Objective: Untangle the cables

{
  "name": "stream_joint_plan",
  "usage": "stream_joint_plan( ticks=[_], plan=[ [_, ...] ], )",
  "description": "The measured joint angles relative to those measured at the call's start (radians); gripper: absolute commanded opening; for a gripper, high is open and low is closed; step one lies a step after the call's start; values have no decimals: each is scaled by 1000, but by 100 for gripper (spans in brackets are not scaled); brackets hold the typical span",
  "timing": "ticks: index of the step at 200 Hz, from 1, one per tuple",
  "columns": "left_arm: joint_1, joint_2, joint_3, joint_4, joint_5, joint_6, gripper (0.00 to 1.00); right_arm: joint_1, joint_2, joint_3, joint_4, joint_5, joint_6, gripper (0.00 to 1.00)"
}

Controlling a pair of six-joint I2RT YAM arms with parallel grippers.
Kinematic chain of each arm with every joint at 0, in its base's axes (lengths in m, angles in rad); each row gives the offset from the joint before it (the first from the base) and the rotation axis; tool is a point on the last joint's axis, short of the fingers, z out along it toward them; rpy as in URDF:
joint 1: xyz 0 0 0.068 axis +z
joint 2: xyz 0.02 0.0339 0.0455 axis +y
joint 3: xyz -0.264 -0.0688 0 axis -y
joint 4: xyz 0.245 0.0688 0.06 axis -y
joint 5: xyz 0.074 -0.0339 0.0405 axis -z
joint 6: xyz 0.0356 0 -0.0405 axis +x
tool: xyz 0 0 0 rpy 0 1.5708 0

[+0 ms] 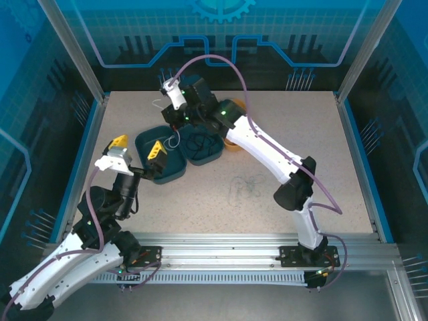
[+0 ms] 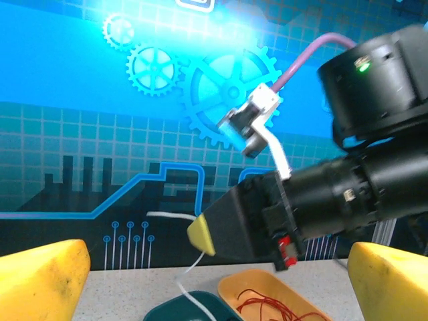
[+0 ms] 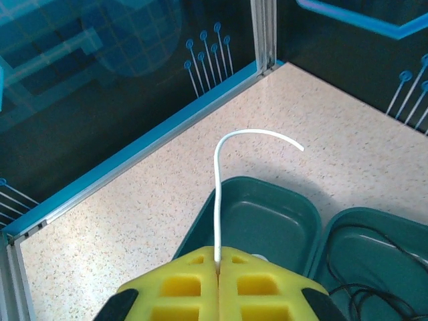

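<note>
Middle part of white cable [image 3: 218, 194] inside right tool [image 3: 219, 257].

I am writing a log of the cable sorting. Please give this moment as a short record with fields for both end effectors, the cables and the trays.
left end effector: open, holds nothing, by the left teal tray
right end effector: shut on the white cable, above the teal trays
white cable: pinched between the yellow fingers, free end curving away
black cable: loose coil in the right teal tray
red cable: lying in the orange tray
</note>
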Motion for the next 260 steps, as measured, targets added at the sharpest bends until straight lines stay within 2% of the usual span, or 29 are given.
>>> stream_joint_plan(
  ticks=[62, 108, 158, 208, 260],
  plan=[
    [0, 2, -11, 8, -16, 4, 99, -1, 149, 37, 7, -92, 58, 12],
    [0, 24, -12, 24, -24, 4, 99, -3, 261, 117, -21, -143, 89, 23],
    [0, 50, -12, 29, -24, 4, 99, -23, 278, 117, -52, -158, 102, 30],
    [3, 92, -12, 29, -24, 3, 99, -56, 122, -128, -19, -111, 113, 36],
    [32, 207, 40, -37, -6, -26, 99, -76, -217, -563, 60, 0, 156, 42]
  ],
)
